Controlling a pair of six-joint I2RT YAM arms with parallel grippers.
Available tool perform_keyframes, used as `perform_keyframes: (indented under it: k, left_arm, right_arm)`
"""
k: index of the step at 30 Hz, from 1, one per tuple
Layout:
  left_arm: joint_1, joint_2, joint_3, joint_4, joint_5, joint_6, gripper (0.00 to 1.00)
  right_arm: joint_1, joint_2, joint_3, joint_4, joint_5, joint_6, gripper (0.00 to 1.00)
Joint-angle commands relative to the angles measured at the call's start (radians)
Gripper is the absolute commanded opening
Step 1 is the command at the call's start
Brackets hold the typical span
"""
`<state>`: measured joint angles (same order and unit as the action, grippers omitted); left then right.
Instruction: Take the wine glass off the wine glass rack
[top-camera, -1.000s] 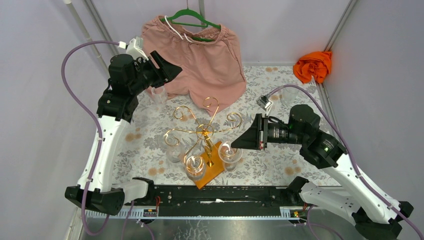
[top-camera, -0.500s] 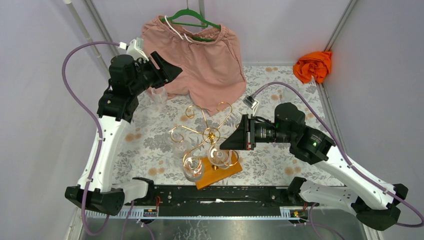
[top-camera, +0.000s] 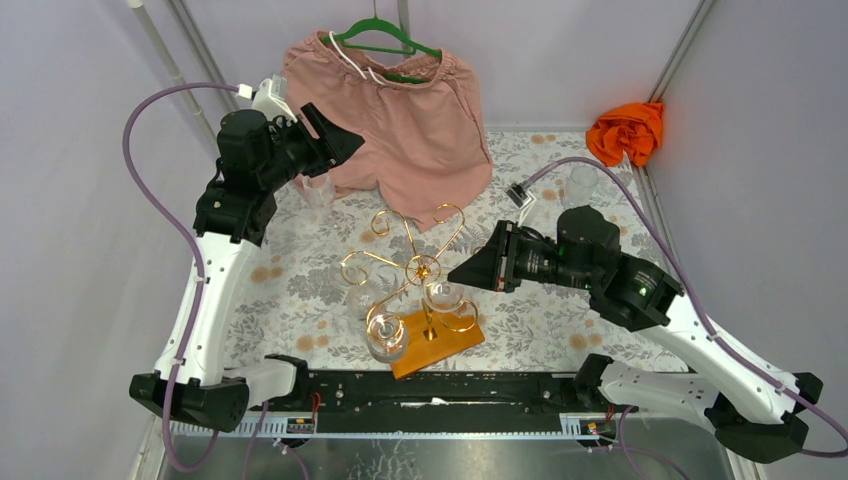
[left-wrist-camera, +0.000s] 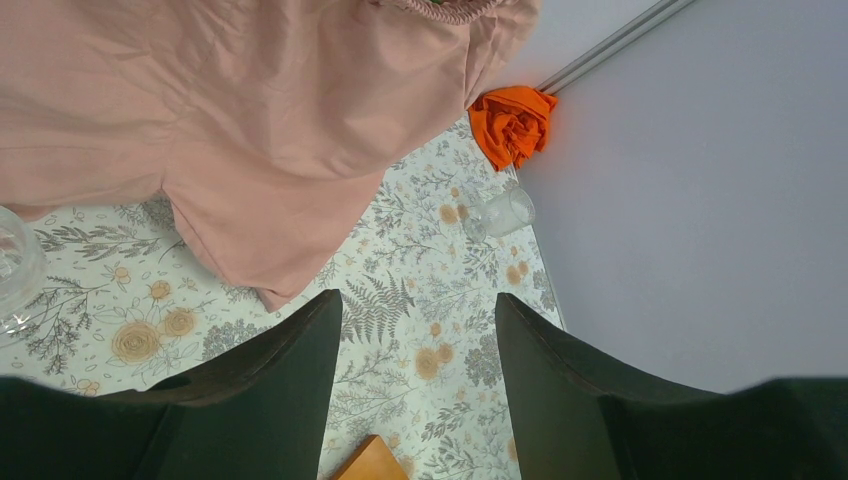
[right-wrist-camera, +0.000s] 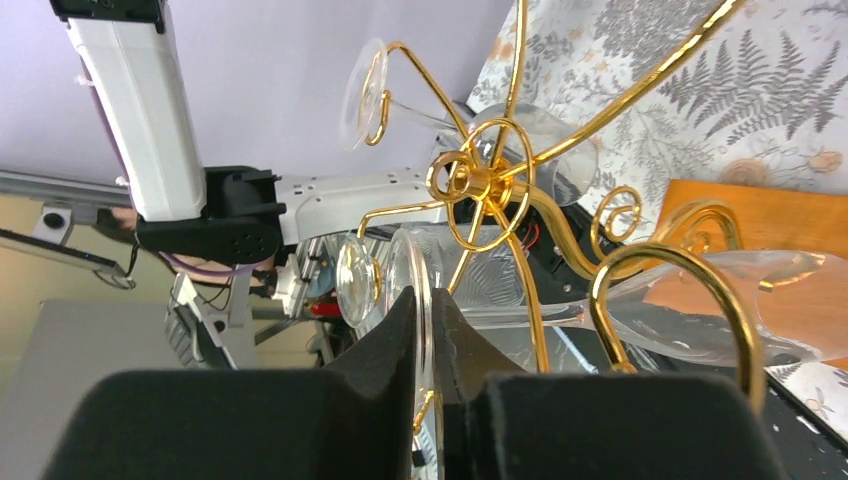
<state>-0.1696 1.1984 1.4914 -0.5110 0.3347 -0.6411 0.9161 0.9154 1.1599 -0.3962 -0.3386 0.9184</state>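
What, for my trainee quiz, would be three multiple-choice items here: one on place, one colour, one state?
1. Where is the orange cloth? A. near left corner B. far right corner C. on the rack
2. What colour is the hanger? A. green B. red C. blue
3. The left claw is: A. shut on a glass B. open, empty C. shut on shorts
Answers: 1 B, it sits far right in the overhead view; 2 A, its hook and arms show green; 3 B, its jaws stand apart, nothing between.
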Motion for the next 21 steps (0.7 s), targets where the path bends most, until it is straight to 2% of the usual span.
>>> perform_keyframes:
  k: [1, 16, 21]
  left_arm:
    - [-0.007, -0.020, 0.004, 0.009, 0.001, 0.017, 0.66]
    - [-0.007, -0.018, 0.001, 0.009, 0.003, 0.014, 0.66]
    - [-0.007, -0.016, 0.001, 0.009, 0.003, 0.014, 0.66]
  right_arm:
    - [0.007, -0.043, 0.049, -0.011, 0.092, -0.035, 0.00]
    - [0.007, -0.173, 0.115, -0.229, 0.259, -0.050, 0.00]
    - [0.007, -0.213, 0.172, -0.363, 0.371, -0.055, 0.00]
